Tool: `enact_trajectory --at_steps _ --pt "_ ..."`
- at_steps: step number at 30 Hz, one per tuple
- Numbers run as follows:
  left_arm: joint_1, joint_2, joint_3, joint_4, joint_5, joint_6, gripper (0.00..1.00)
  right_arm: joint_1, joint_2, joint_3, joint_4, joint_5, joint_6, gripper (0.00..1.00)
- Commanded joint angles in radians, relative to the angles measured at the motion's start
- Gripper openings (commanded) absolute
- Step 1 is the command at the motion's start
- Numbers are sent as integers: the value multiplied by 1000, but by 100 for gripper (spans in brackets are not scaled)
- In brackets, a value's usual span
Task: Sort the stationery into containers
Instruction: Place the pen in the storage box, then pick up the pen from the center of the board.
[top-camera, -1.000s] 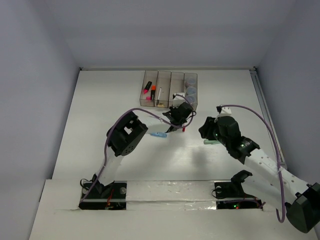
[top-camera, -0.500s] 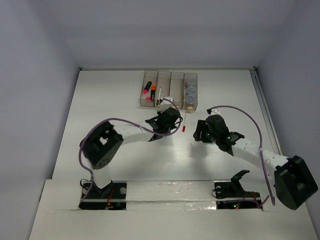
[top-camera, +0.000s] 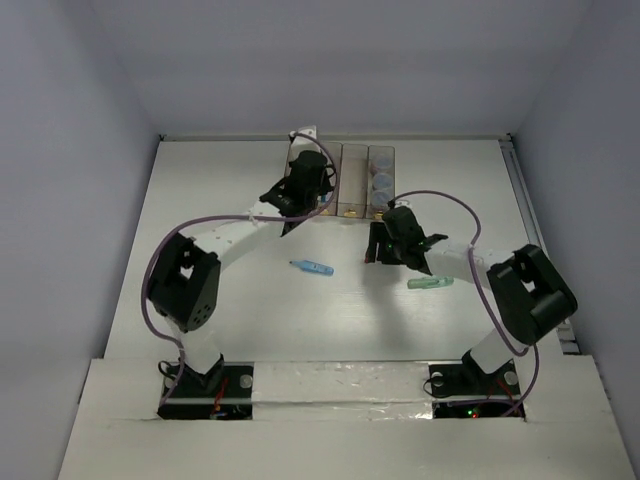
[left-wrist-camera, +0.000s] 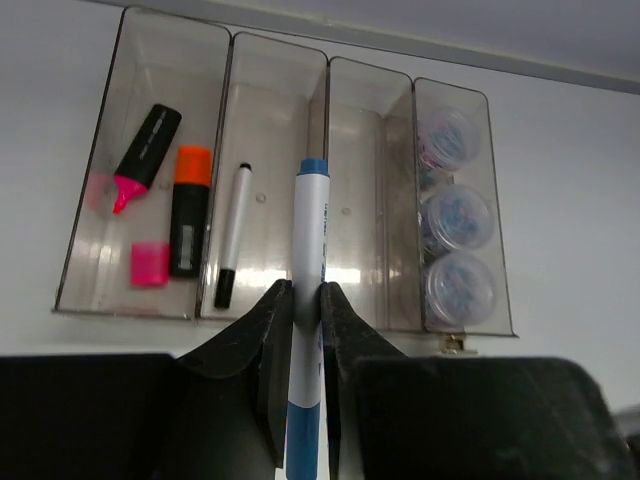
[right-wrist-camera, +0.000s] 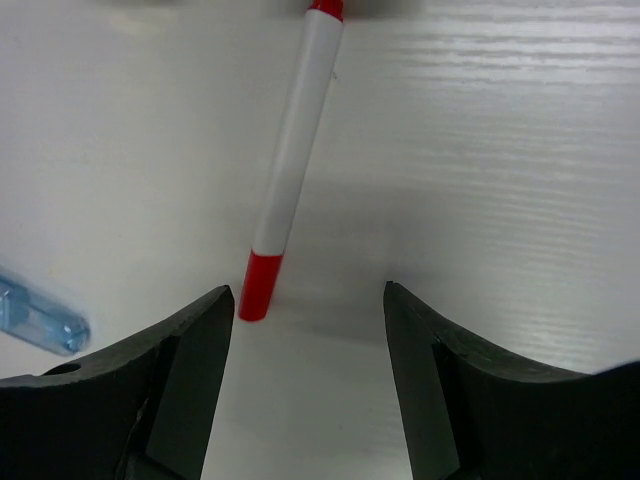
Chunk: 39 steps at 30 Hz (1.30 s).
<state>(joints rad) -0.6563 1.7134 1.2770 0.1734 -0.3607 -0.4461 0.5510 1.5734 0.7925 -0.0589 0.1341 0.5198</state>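
Note:
My left gripper is shut on a thin white pen with blue ends and holds it above the row of four bins, over the wall between the second and third bins. In the top view it hovers over the bins. The first bin holds a pink highlighter and an orange one. The second holds a white pen with a black cap. The fourth holds three round pots. My right gripper is open, low over the table, with a red-ended white pen just ahead near its left finger.
A light blue marker lies on the table between the arms and shows at the lower left of the right wrist view. A pale green marker lies right of my right gripper. A loose pink cap sits in the first bin.
My left gripper has carried the blue-ended pen from the table's middle up over the bins. My right gripper has swung left and forward, away from the green marker, to the red-ended pen.

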Motion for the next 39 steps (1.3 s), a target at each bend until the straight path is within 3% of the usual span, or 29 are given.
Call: enact_trajectory --at_steps 1,10,13,17,20,25,27,31,33,36,39 --pt "20 81 129 -35 34 96 0 9 72 86 48 64 -12 67" --pt "66 313 386 -89 40 176 0 18 175 178 19 74 -30 61" --pt "75 359 418 -83 39 175 0 18 188 191 10 88 -38 56" --pt "75 394 430 -66 42 178 0 27 201 192 -5 107 -49 43" --pt "75 407 424 -57 34 184 11 27 201 186 -6 102 -50 34" --pt "75 400 407 -57 26 182 34 36 197 171 -12 116 -46 36" --pt "75 381 394 -51 31 179 44 36 192 165 -9 119 -44 38" --pt "75 299 355 -38 40 159 48 36 207 166 -13 107 -47 38" --pt "75 206 294 -22 48 147 48 36 226 174 -21 95 -44 32" --pt "75 35 153 40 75 110 48 36 215 157 -7 79 -32 11" --pt "34 -148 -13 90 49 86 48 46 191 130 2 76 -20 1"
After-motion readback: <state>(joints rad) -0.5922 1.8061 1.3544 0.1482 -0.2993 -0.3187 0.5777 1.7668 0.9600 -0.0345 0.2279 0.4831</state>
